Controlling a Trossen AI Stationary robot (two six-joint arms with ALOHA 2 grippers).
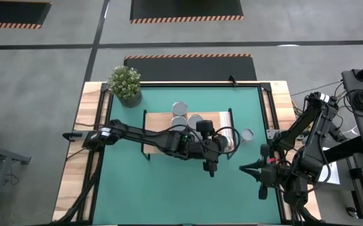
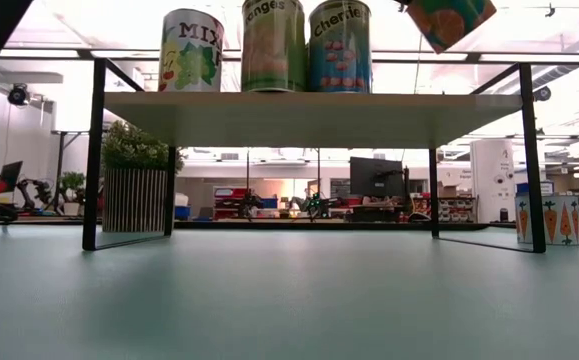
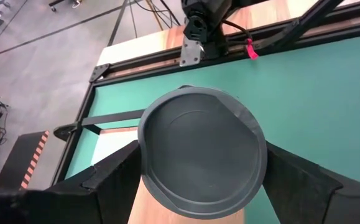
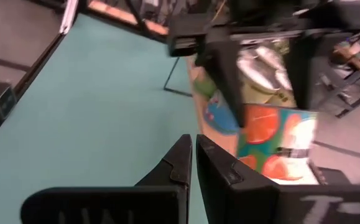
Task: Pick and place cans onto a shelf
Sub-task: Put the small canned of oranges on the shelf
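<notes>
The can [image 3: 201, 158] fills the left wrist view, its round end toward the camera, pinched between the left gripper's [image 3: 199, 186] two fingers. It hangs tilted over the shelf's [image 1: 162, 145] end — likely ready to be set down. Several cans [image 2: 269, 45] already stand on top. The right gripper [image 4: 194, 163] waits near the mat's [image 1: 168, 194] right edge, squeezed closed on nothing.
</notes>
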